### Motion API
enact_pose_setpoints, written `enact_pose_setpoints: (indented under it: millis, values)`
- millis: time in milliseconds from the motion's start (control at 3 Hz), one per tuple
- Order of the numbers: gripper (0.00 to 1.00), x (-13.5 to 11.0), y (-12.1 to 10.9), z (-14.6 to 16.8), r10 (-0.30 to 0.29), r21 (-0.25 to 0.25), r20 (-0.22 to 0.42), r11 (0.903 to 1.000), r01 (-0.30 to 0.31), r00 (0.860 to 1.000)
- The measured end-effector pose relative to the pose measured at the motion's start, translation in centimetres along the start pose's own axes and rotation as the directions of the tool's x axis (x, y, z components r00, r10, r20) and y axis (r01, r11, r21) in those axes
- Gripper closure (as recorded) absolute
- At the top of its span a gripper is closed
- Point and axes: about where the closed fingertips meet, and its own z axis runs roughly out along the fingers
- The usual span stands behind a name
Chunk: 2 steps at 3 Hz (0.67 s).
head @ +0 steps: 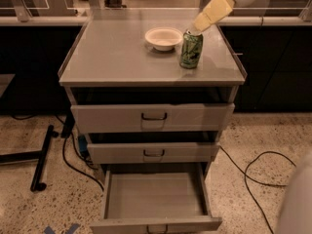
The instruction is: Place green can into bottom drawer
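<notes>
The green can (191, 49) stands upright on the grey cabinet top (112, 57), right of centre, just in front and to the right of a white bowl (164, 37). My gripper (199, 24), cream-coloured, reaches down from the upper right and its tip hangs right above the can's silver top, still some way up from it. It holds nothing that I can see. The bottom drawer (156, 224) is pulled well out and its inside is bare. Its black handle is cut off by the lower frame edge.
The top drawer (153, 117) and the middle drawer (152, 152) are each pulled out a little. Black cables (253, 172) lie on the speckled floor to the right, and a black stand foot (41, 160) lies to the left. A counter runs behind the cabinet.
</notes>
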Motion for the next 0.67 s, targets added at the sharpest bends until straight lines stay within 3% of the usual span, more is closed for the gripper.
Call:
enact_pose_setpoints:
  millis: [667]
  values:
    - [0.0,-2.8,-2.5,10.2,0.071,-0.045,-0.002,0.9965,-0.071,0.998]
